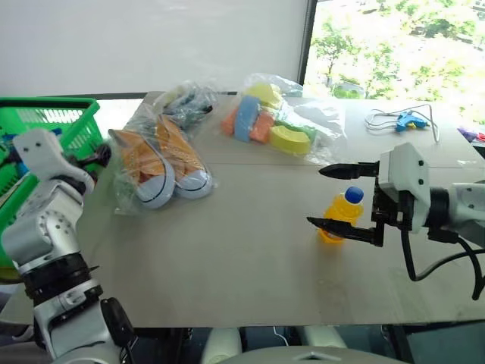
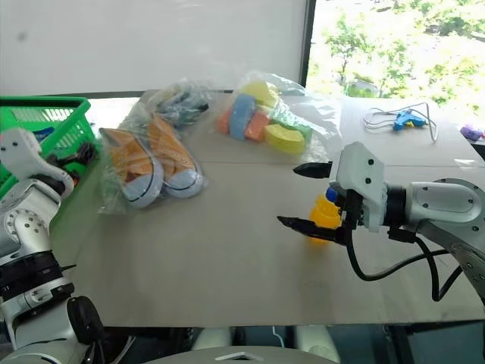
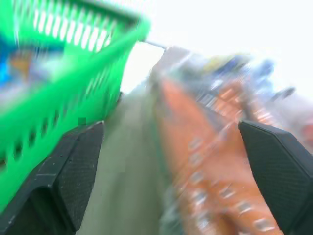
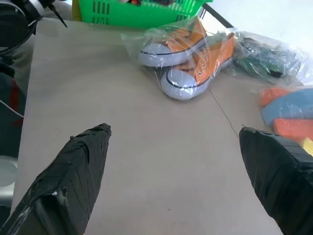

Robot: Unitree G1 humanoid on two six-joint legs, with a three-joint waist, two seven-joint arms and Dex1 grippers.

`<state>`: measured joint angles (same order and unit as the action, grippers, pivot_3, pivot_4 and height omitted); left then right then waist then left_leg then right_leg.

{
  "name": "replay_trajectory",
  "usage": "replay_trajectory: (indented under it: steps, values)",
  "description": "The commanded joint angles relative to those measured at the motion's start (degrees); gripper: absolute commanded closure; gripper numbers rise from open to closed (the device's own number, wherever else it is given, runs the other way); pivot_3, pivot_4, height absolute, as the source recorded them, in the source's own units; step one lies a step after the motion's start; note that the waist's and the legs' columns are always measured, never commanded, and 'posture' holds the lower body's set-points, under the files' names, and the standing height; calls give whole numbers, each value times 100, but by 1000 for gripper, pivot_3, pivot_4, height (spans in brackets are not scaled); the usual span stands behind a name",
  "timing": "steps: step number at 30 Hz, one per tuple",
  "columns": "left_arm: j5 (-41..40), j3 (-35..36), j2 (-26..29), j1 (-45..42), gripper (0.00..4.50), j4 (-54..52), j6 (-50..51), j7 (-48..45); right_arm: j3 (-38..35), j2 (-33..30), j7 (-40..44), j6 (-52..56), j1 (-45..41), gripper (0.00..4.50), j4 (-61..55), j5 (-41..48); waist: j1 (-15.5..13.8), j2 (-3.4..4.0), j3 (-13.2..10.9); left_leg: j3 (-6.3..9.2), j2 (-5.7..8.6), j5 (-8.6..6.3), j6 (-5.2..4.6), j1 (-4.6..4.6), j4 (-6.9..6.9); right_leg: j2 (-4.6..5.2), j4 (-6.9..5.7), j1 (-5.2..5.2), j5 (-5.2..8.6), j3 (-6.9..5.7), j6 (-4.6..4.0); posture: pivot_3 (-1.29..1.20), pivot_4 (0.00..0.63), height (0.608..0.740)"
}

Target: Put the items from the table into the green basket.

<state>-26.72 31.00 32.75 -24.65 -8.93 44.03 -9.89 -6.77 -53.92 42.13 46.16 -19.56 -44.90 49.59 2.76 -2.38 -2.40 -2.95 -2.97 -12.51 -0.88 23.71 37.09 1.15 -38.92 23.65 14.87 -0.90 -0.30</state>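
The green basket [image 1: 67, 129] stands at the table's [image 1: 227, 262] left edge. My left gripper [image 3: 171, 161] hovers open and empty between the basket's wall [image 3: 58, 93] and a clear bag of orange-white sneakers [image 1: 159, 163]. A bag of coloured foam shapes [image 1: 269, 125] lies at the back, beside a smaller bag of dark items [image 1: 189, 102]. A small orange bottle with a blue cap [image 1: 342, 216] stands upright at the right. My right gripper [image 1: 337, 197] points left just beside it, open, with bare tabletop between its fingers [image 4: 88, 161].
A blue tool with a white cord [image 1: 405, 119] lies at the table's far right. Blurred items lie inside the basket [image 3: 29, 63]. A seam [image 1: 258, 162] crosses the tabletop. A window sits behind the right side.
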Motion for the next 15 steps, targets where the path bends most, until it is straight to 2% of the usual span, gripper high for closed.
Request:
replay_trajectory:
  steps: [1,5,9,11,13,15]
  values:
    - [-1474,-1338,-157,213,108,-1687,957,-1201,-528,-198,-34,0,269,0,-44,-20,-77,14,7,-1,4,0,0,-1,1,5,1,-3,0,0,0,-130,0,740]
    - [-2039,-2118,328,806,108,-2420,1144,-2375,-1273,-463,-23,147,871,0,-222,105,74,59,30,-25,25,-11,-22,-8,3,18,1,-6,1,18,4,-181,4,740]
    - [-1428,-3181,917,1008,108,-2134,468,-3555,-2552,-672,187,480,1854,0,-570,349,280,90,21,-25,19,-12,-23,-44,-2,-32,-3,-25,5,32,2,-256,21,740]
    - [-1114,-3615,917,753,108,-1718,51,-4010,-3192,-686,285,701,2344,0,-760,515,309,105,8,-21,22,-12,-23,-87,-11,-44,3,-55,21,40,23,-284,29,740]
    - [-815,-3995,860,512,108,-1325,-326,-4419,-3638,-683,329,873,2744,0,-927,608,360,106,5,-1,28,-12,-23,-106,-9,-48,5,-73,32,37,6,-323,36,740]
    - [-427,-4453,633,157,108,-786,-785,-4773,-4050,-627,402,1010,3195,0,-1111,648,430,108,4,14,36,-12,-22,-116,-5,-52,10,-91,33,34,4,-352,41,740]
